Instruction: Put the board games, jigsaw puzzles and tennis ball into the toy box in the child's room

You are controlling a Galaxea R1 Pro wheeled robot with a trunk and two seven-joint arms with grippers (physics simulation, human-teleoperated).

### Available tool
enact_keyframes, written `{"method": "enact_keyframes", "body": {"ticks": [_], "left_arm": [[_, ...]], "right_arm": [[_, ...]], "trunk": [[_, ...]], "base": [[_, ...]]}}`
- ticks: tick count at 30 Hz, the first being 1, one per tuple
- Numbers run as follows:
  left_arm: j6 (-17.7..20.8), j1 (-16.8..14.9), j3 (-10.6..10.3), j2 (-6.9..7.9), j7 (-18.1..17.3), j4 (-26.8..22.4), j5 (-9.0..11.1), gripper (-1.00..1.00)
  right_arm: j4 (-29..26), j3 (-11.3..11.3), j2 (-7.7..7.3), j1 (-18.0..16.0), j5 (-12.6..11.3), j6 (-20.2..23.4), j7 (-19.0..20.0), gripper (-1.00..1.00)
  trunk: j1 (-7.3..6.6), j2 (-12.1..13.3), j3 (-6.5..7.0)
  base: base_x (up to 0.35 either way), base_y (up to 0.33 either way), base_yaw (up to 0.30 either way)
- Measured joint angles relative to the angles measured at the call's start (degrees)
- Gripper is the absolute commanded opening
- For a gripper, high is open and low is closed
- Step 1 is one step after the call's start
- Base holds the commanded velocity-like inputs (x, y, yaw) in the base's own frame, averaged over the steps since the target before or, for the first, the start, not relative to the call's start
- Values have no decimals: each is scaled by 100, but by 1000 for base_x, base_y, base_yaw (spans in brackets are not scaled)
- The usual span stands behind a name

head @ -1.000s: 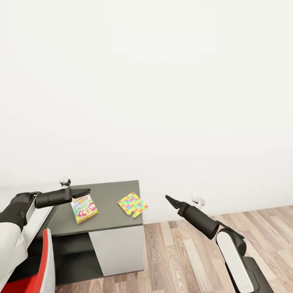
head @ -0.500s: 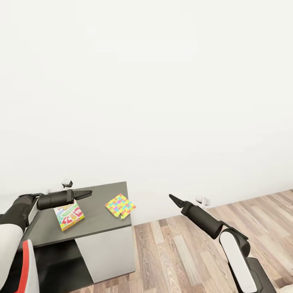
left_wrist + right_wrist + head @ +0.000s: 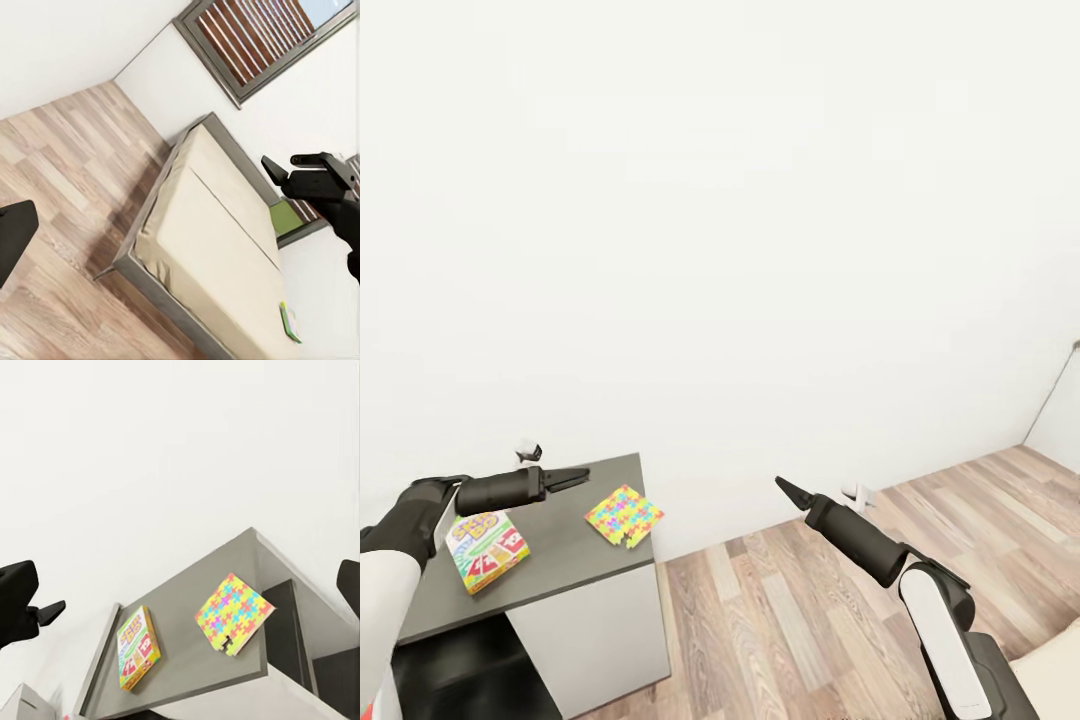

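Note:
A pale board game (image 3: 485, 548) with a cartoon lid lies flat on the dark grey table (image 3: 575, 575) corner section. Beside it, near the table's right edge, lies a yellow jigsaw puzzle (image 3: 624, 514) with many-coloured piece shapes. Both show in the right wrist view: board game (image 3: 138, 649), jigsaw puzzle (image 3: 233, 613). My left gripper (image 3: 572, 476) hovers open and empty well above the table and short of it. My right gripper (image 3: 784, 490) hangs open and empty over the floor, right of the table. On the bed (image 3: 217, 255) lies a green-edged board game (image 3: 291, 322). The toy box and tennis ball are out of view.
A white wall (image 3: 720, 250) stands behind the table. Wood floor (image 3: 780, 620) runs right of the table to a room corner (image 3: 1050, 420). A beige edge (image 3: 1055, 665) shows at the lower right. A slatted window (image 3: 255, 37) sits above the bed's head.
The camera has swung to the right, so the table and its toys sit further left in the picture. Both arms keep the same pose. The room corner has come into view.

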Motion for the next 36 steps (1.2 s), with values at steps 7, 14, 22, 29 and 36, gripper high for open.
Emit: {"method": "enact_keyframes", "body": {"ticks": [7,14,22,29,36], "left_arm": [[-3,0,0,-3,0,1,1,100],[-7,0,0,-15,0,3,-5,100],[-9,0,0,-24,0,7,-6,100],[-9,0,-6,-102,0,7,-11,100],[-9,0,-5,-129,0,8,-14,100]], "right_arm": [[0,-1,0,0,2,-3,-3,100],[0,-6,-1,0,-3,1,-3,100],[9,-7,1,0,-3,-3,-2,100],[38,-6,5,3,-3,-4,-4,100],[44,-58,2,3,0,-4,2,100]], "trunk": [[0,0,23],[0,0,46],[0,0,72],[0,0,94],[0,0,117]], "base": [[0,0,-232],[0,0,-232],[0,0,-231],[0,0,-229],[0,0,-226]]}}
